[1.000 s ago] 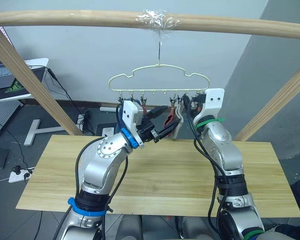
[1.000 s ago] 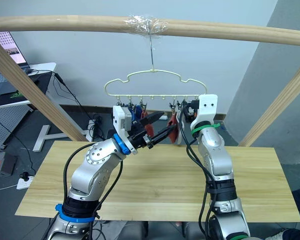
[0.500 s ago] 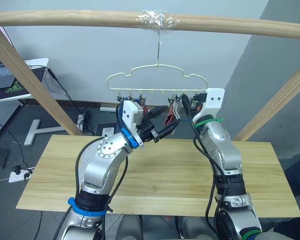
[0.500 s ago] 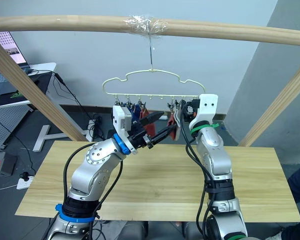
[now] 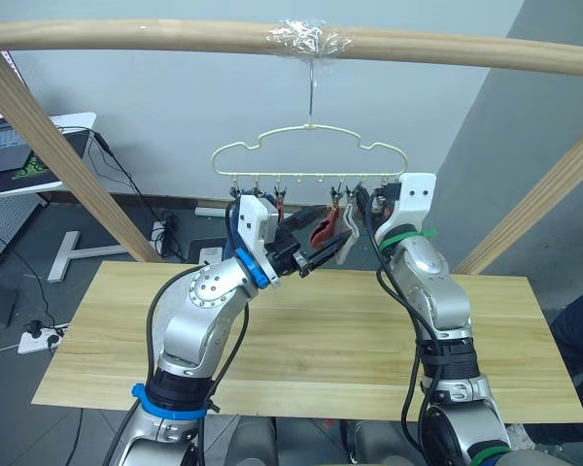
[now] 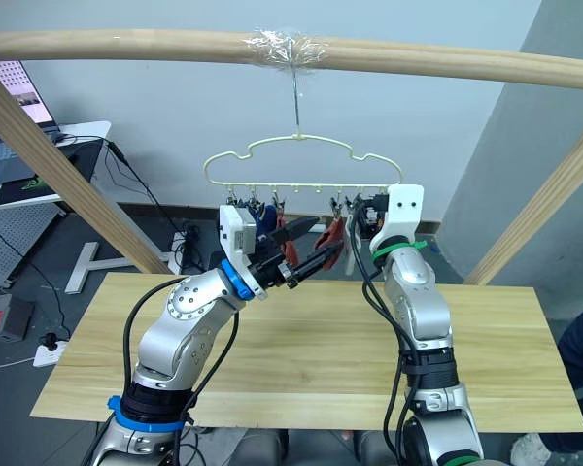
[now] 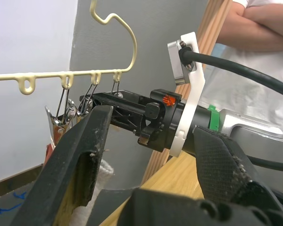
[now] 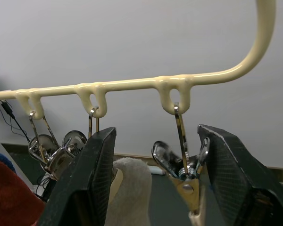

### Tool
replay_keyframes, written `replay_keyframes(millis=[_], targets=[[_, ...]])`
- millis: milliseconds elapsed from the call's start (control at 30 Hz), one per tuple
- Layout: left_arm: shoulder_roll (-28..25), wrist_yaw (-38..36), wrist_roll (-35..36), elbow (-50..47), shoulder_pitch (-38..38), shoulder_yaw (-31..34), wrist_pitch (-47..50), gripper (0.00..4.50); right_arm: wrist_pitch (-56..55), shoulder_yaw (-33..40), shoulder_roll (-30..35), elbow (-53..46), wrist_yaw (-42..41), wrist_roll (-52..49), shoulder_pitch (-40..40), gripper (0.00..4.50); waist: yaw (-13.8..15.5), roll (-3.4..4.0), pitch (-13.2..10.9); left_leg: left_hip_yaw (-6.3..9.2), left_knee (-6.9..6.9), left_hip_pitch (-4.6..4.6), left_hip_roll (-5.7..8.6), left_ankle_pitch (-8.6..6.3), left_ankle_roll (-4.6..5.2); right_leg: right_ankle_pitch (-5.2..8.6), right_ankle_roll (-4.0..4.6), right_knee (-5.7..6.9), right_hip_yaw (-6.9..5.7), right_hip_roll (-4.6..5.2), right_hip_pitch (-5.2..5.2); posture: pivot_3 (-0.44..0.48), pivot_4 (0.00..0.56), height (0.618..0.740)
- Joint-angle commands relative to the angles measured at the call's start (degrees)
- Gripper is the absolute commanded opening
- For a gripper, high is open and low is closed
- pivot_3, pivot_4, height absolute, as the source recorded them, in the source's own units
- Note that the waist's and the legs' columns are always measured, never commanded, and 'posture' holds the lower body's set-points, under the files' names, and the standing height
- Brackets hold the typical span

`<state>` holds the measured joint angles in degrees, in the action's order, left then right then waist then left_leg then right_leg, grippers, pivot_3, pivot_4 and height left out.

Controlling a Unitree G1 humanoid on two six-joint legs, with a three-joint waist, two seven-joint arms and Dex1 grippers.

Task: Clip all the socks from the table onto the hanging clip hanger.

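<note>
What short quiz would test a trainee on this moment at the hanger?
1. True or false: socks lie on the table.
2. What is the hanger hooked on?
3. The right gripper straddles: A) a clip B) the hook C) a cable.

Key: 1. False, the socks hang clipped, among them a red sock. 2. The wooden rail. 3. A, with fingers apart.

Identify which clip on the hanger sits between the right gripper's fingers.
The end clip, nearest the clip hanger's upward bend; the other clips hang beyond the right gripper's finger.
</note>
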<state>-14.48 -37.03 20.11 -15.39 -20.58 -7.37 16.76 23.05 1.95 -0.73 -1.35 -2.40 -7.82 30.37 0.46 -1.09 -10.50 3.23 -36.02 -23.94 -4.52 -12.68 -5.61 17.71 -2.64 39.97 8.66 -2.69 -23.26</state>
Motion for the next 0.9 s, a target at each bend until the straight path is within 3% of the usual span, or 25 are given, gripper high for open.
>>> replay_keyframes(millis=[33, 267, 367, 567, 900], targets=[[0.25, -0.06, 0.31, -2.66, -0.46, -0.16, -1.39, 3.14, -0.79, -0.17, 0.2, -0.77, -0.1, 0.14, 1.05, 2.86, 0.03, 0.0, 0.0, 0.0, 0.0, 0.0, 0.0, 0.0, 0.0, 0.0, 0.0, 0.0, 0.0, 0.0, 0.0, 0.159, 0.133, 0.74], [0.41, 0.07, 0.27, -2.61, -0.63, -0.13, -1.49, 3.14, -1.09, -0.44, 0.09, -0.45, -0.79, -0.34, 1.52, 2.86, 0.12, 0.0, 0.0, 0.0, -0.01, 0.0, 0.0, 0.0, 0.0, 0.0, 0.0, 0.0, 0.0, 0.0, 0.0, 0.159, 0.133, 0.74], [0.51, 0.26, 0.19, -2.79, -0.57, -0.21, -1.42, 3.14, -1.21, -0.49, 0.2, -0.45, -0.97, -0.3, 1.51, 2.27, 0.17, 0.0, 0.0, 0.0, -0.01, 0.0, 0.0, 0.0, 0.0, 0.0, 0.0, 0.01, 0.0, 0.0, 0.0, 0.162, 0.138, 0.74], [0.52, 0.37, 0.25, -3.07, -0.19, -0.35, -1.32, 3.14, -1.46, -0.91, 0.69, -0.12, -0.92, 0.49, 1.53, 0.22, 0.56, 0.0, 0.0, 0.0, -0.01, 0.0, 0.0, 0.0, 0.0, 0.0, 0.0, 0.01, 0.0, 0.0, 0.0, 0.162, 0.138, 0.74], [0.56, 0.55, 0.19, -3.36, 0.11, -0.72, -1.17, 3.14, -1.2, -1.06, 1.5, -0.41, -0.9, 1.0, 1.05, 0.13, 0.9, 0.0, 0.0, 0.0, -0.02, 0.0, 0.0, 0.0, 0.0, 0.0, 0.0, 0.02, 0.0, 0.0, 0.0, 0.163, 0.143, 0.74]])
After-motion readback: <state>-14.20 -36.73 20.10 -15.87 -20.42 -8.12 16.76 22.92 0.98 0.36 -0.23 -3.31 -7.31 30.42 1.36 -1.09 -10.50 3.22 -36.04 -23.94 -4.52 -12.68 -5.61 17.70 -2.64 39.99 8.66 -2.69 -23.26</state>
